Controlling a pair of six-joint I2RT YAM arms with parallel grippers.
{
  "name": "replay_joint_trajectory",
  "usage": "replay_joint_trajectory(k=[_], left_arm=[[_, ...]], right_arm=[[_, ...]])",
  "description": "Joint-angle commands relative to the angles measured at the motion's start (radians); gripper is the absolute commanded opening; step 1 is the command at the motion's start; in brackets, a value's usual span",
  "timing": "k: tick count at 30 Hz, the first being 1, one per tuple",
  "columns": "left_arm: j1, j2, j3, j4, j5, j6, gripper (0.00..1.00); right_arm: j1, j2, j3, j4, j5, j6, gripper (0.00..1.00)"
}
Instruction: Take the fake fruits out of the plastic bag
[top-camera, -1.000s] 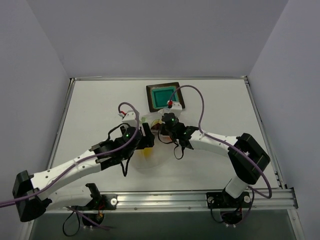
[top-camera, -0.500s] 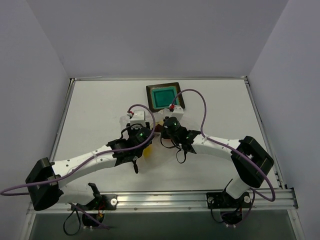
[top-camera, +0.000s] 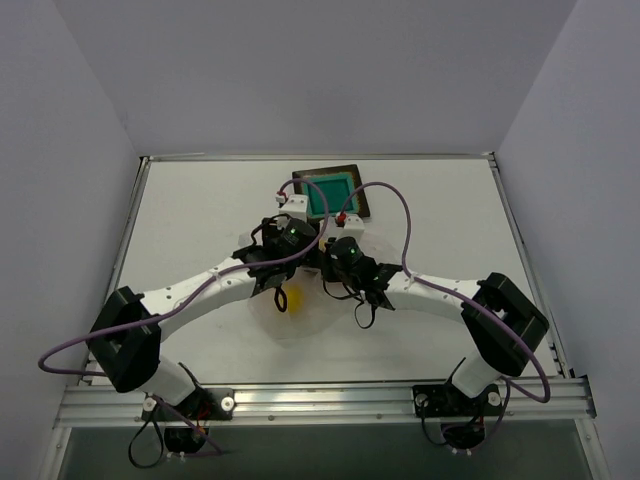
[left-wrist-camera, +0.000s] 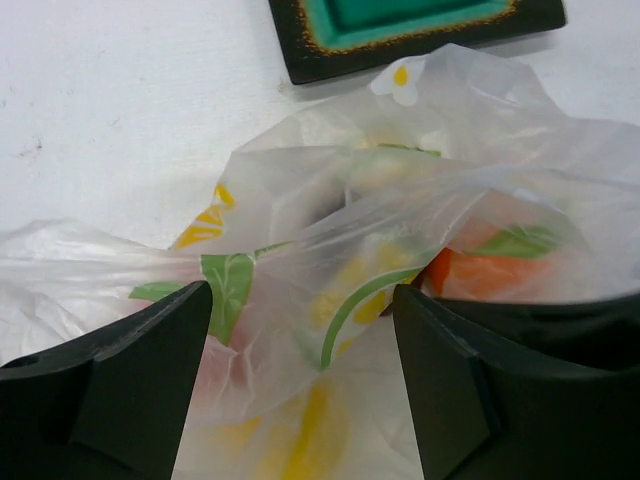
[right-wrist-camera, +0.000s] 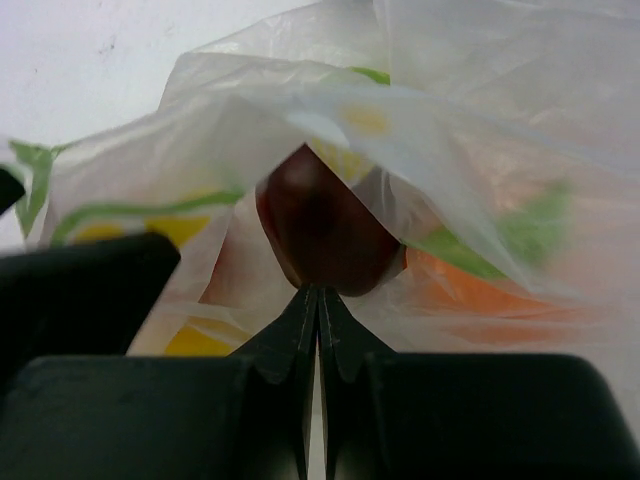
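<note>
My L gripper (left-wrist-camera: 302, 295) has advanced across the plastic bag (left-wrist-camera: 330, 240) to a pos. near the tray (left-wrist-camera: 420, 42). L elbow has swung fwd with it.

The plastic bag (left-wrist-camera: 330, 220) is a milky, see-through white printed with yellow blotches and curved green bands. It also bears a small white flower with a yellow centre, near the top of the left wrist view. Through the film show a dark maroon fruit (right-wrist-camera: 320, 225), an orange fruit (right-wrist-camera: 490, 290) and a yellow fruit (top-camera: 293, 297). The tray (left-wrist-camera: 300, 50) is teal, its dark brown rim flecked orange along the inner edge. The table (top-camera: 200, 220) is white.
</note>
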Motion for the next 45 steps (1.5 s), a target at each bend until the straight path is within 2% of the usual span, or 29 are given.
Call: replay_joint_trajectory(k=[1,4,5,8,9,11,12,15,19,20,23,24,26,30,36,45], left_arm=[[0.060,0.042,0.059,-0.052,0.088,0.072,0.70],[0.084,0.054,0.062,-0.061,0.126,0.085,0.63],[0.090,0.056,0.062,-0.061,0.132,0.086,0.56],[0.112,0.062,0.067,-0.061,0.155,0.092,0.40],[0.118,0.063,0.071,-0.061,0.163,0.095,0.33],[0.133,0.075,0.076,-0.063,0.190,0.100,0.27],[0.138,0.079,0.082,-0.064,0.201,0.100,0.20],[0.153,0.091,0.082,-0.055,0.224,0.102,0.09],[0.172,0.111,0.087,-0.044,0.237,0.097,0.02],[0.176,0.114,0.088,-0.035,0.238,0.095,0.02],[0.192,0.131,0.099,-0.020,0.241,0.094,0.02],[0.202,0.135,0.102,-0.017,0.241,0.094,0.02],[0.213,0.154,0.114,-0.001,0.249,0.091,0.02],[0.232,0.195,0.153,0.028,0.250,0.092,0.02],[0.235,0.278,0.245,0.048,0.238,0.103,0.02],[0.250,0.422,0.331,0.078,0.154,0.086,0.02]], right_arm=[[0.006,-0.073,-0.025,0.012,-0.049,-0.047,0.00],[0.002,-0.098,-0.037,0.000,-0.092,-0.091,0.18],[-0.006,-0.115,-0.041,0.000,-0.118,-0.109,0.33],[-0.024,-0.139,-0.055,0.003,-0.181,-0.143,0.54],[-0.028,-0.144,-0.057,0.002,-0.216,-0.165,0.58],[-0.034,-0.141,-0.051,0.000,-0.257,-0.188,0.68],[-0.035,-0.135,-0.045,-0.018,-0.287,-0.206,0.71],[-0.035,-0.101,-0.028,-0.032,-0.327,-0.218,0.74],[-0.035,-0.037,-0.023,-0.014,-0.366,-0.222,0.66],[-0.034,-0.029,-0.020,-0.014,-0.368,-0.220,0.47],[-0.018,-0.032,-0.026,-0.002,-0.374,-0.220,0.14],[-0.015,-0.037,-0.037,0.000,-0.380,-0.223,0.07],[0.008,-0.060,-0.049,-0.012,-0.380,-0.229,0.00],[0.060,-0.115,-0.109,-0.020,-0.360,-0.205,0.00],[0.161,-0.146,-0.212,0.063,-0.348,-0.104,0.00],[0.270,-0.028,-0.256,0.199,-0.314,-0.014,0.00]])
